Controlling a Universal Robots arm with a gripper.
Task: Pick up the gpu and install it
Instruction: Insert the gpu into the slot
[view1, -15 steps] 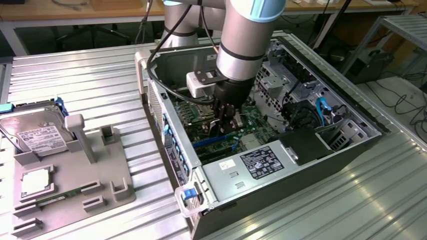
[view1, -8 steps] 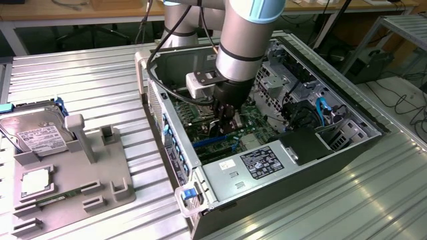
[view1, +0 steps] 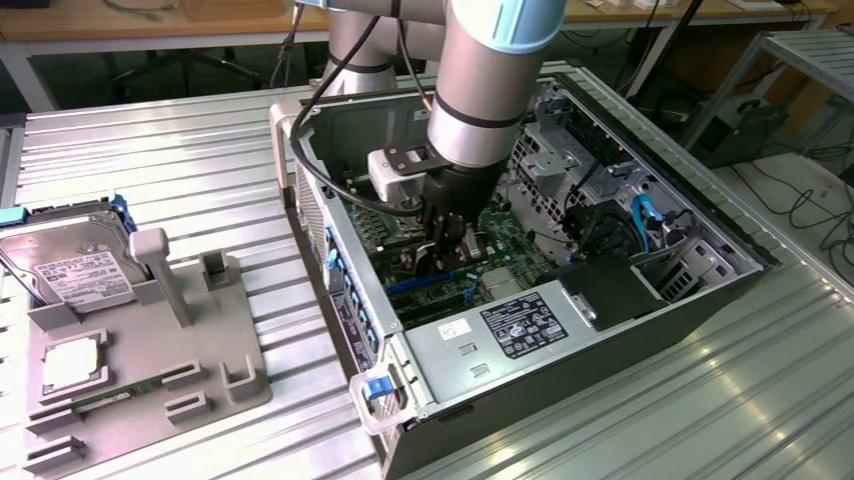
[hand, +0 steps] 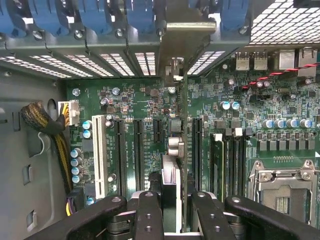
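My gripper (view1: 447, 248) is down inside the open computer case (view1: 354, 300), just above the green motherboard (view1: 501, 235). It is shut on the gpu (view1: 434, 262), a thin dark card held on edge. In the wrist view the gpu (hand: 172, 180) runs edge-on from between my two black fingers (hand: 150, 215) toward the rear wall of the case. Its silver bracket (hand: 176, 70) sits by the slotted rear openings. The card stands over the motherboard (hand: 280, 130) between the black expansion slots (hand: 120, 155) and the memory slots (hand: 227, 160). Whether it is seated in a slot I cannot tell.
A power supply (view1: 527, 325) and black cables (view1: 320, 190) crowd the case around the arm. On the exterior view's left, a grey holder (view1: 200, 340) carries a silver hard drive (view1: 74, 265) and a green memory stick (view1: 100, 400). Ribbed metal table (view1: 160, 160) surrounds everything.
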